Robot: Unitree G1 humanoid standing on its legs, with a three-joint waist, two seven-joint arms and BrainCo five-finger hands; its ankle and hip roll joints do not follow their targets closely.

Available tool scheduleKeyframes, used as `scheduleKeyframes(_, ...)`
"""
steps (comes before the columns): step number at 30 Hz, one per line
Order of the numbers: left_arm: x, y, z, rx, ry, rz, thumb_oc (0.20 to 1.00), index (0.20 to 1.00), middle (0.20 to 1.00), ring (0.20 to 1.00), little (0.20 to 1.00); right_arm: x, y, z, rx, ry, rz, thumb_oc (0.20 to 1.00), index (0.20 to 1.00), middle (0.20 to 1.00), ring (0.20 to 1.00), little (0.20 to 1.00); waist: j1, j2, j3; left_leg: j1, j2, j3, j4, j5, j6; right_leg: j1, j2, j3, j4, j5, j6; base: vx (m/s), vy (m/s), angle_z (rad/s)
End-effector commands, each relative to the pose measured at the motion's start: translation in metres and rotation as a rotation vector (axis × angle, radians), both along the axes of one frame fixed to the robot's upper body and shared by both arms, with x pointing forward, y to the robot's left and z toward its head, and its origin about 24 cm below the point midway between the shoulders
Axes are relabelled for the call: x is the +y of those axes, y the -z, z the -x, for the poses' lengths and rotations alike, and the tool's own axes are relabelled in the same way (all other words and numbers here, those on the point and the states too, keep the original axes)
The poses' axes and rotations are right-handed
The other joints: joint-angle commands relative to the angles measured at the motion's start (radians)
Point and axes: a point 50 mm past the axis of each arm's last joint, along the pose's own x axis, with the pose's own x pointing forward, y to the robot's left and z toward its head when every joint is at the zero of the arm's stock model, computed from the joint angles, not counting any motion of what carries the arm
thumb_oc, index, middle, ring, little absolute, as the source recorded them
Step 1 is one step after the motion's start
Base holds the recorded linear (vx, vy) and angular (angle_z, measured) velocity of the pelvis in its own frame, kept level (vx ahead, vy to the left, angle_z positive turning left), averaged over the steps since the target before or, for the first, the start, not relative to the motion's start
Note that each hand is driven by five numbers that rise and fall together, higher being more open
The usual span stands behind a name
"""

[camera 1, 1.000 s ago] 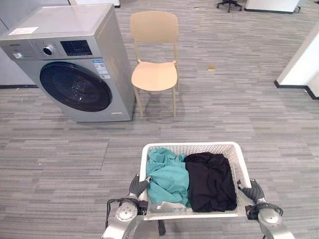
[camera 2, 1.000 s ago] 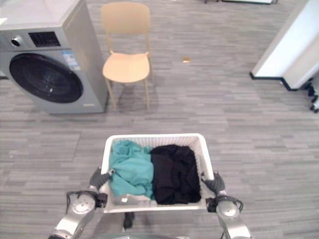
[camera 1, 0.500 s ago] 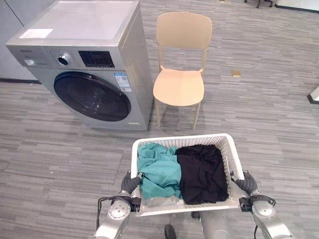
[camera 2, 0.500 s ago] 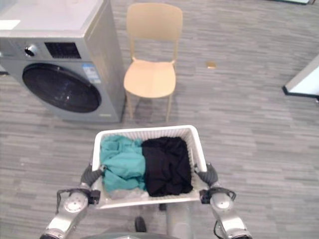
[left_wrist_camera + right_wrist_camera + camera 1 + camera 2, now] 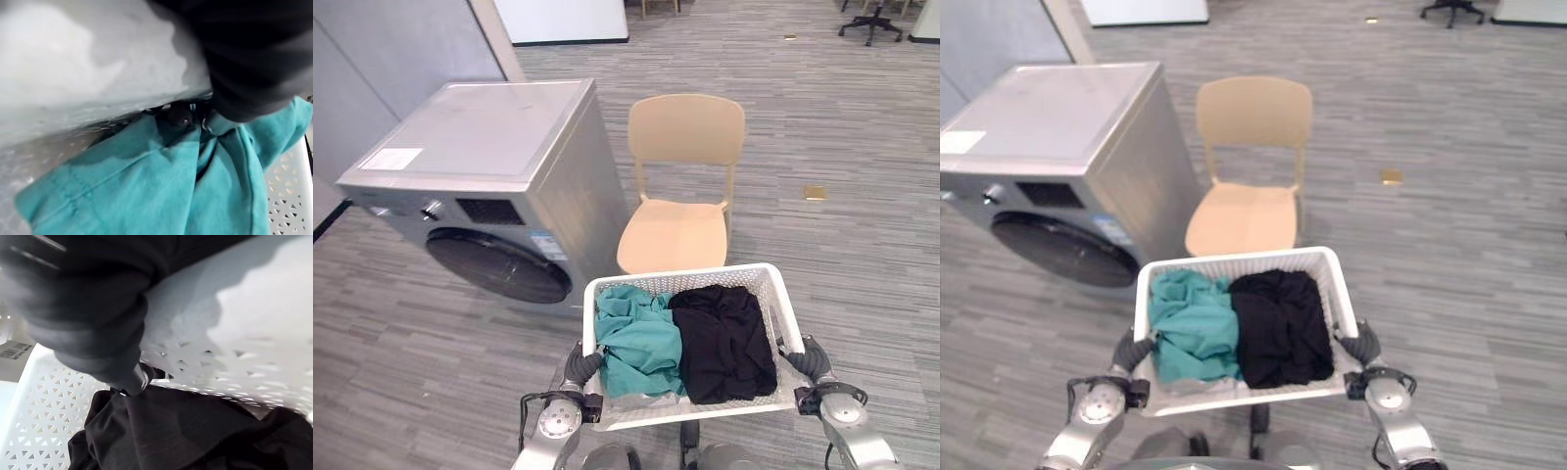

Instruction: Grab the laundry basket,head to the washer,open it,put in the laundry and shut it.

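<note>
White laundry basket (image 5: 683, 281), teal cloth (image 5: 641, 343) and black cloth (image 5: 724, 338) inside, held off the floor. Left hand (image 5: 580, 367) at 9 o'clock rim, right hand (image 5: 811, 361) at 3 o'clock rim, both curled over it. Washer (image 5: 489, 186) at 11 o'clock, door closed; chair (image 5: 680, 196) at 12 o'clock just beyond the far rim; bare floor (image 5: 862, 245) toward 2 o'clock.

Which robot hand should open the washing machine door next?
Probably the left hand: the washer stands on the robot's left, its door nearest that side. But both it and the right hand grip the basket, which must go down first.
</note>
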Motion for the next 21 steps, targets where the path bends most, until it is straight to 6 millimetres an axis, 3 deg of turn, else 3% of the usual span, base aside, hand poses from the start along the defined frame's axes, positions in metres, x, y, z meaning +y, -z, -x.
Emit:
scheduleKeyframes(1, 0.006, -0.028, -0.02, -0.163, -0.012, -0.009, 0.2, 0.2, 0.2, 0.2, 0.2, 0.009, -0.036, -0.012, -0.206, -0.085, -0.053, 0.2, 0.2, 0.2, 0.2, 0.2, 0.009, 0.032, 0.013, -0.013, 0.023, -0.062, -0.062, 0.162, -0.021, 0.051, -0.051, 0.002, 0.078, -0.16, 0.135, 0.18, 0.023, -0.26)
scheduleKeyframes(3, 0.005, -0.028, -0.022, -0.165, -0.011, -0.013, 0.2, 0.2, 0.2, 0.2, 0.2, 0.008, -0.036, -0.012, -0.212, -0.07, -0.056, 0.2, 0.2, 0.2, 0.2, 0.2, 0.013, 0.035, 0.028, -0.043, 0.03, -0.069, -0.165, 0.196, -0.032, 0.084, -0.039, 0.02, 0.093, -0.188, 0.131, 0.27, 0.046, -0.44)
scheduleKeyframes(7, 0.007, -0.026, -0.019, -0.158, -0.012, -0.022, 0.2, 0.2, 0.2, 0.2, 0.2, 0.01, -0.033, -0.01, -0.202, -0.072, -0.063, 0.2, 0.2, 0.2, 0.2, 0.2, 0.016, 0.037, 0.017, -0.031, 0.056, -0.099, -0.181, 0.226, -0.043, 0.116, -0.021, 0.072, 0.118, -0.225, 0.125, 0.28, 0.082, -0.47)
scheduleKeyframes(10, 0.006, -0.027, -0.02, -0.162, -0.011, -0.024, 0.2, 0.2, 0.2, 0.2, 0.2, 0.01, -0.032, -0.009, -0.2, -0.064, -0.071, 0.2, 0.2, 0.2, 0.2, 0.2, 0.02, 0.03, 0.018, -0.054, 0.078, -0.126, -0.138, 0.237, -0.052, 0.139, -0.034, 0.108, 0.138, -0.254, 0.128, 0.26, 0.128, -0.52)
scheduleKeyframes(13, 0.006, -0.027, -0.02, -0.159, -0.009, -0.022, 0.2, 0.2, 0.2, 0.2, 0.2, 0.011, -0.031, -0.009, -0.194, -0.07, -0.071, 0.2, 0.2, 0.2, 0.2, 0.2, 0.021, 0.035, 0.007, -0.046, 0.075, -0.151, -0.119, 0.222, -0.047, 0.151, -0.044, 0.13, 0.15, -0.276, 0.137, 0.21, 0.152, -0.44)
scheduleKeyframes(17, 0.008, -0.025, -0.019, -0.146, 0.017, -0.041, 0.2, 0.2, 0.2, 0.2, 0.2, 0.014, -0.029, -0.011, -0.184, -0.079, -0.071, 0.2, 0.2, 0.2, 0.2, 0.2, 0.019, 0.025, -0.029, -0.046, 0.038, -0.136, -0.075, 0.17, -0.01, 0.135, -0.106, 0.157, 0.196, -0.276, 0.175, 0.25, 0.275, -0.3)
scheduleKeyframes(19, 0.015, -0.032, -0.026, -0.177, 0.02, -0.076, 0.2, 0.2, 0.2, 0.2, 0.2, 0.023, -0.034, -0.023, -0.207, -0.119, -0.063, 0.2, 0.2, 0.2, 0.2, 0.2, 0.024, 0.021, -0.016, -0.045, 0.028, -0.104, -0.062, 0.139, 0.017, 0.031, -0.127, 0.177, 0.307, -0.25, 0.202, 0.04, 0.221, -0.15)
scheduleKeyframes(21, 0.017, -0.036, -0.03, -0.194, 0.018, -0.086, 0.2, 0.2, 0.2, 0.2, 0.2, 0.028, -0.037, -0.029, -0.224, -0.133, -0.063, 0.2, 0.2, 0.2, 0.2, 0.2, 0.032, 0.02, -0.008, -0.05, 0.032, -0.084, -0.056, 0.127, 0.025, -0.023, -0.131, 0.17, 0.361, -0.246, 0.208, -0.05, 0.138, -0.25)
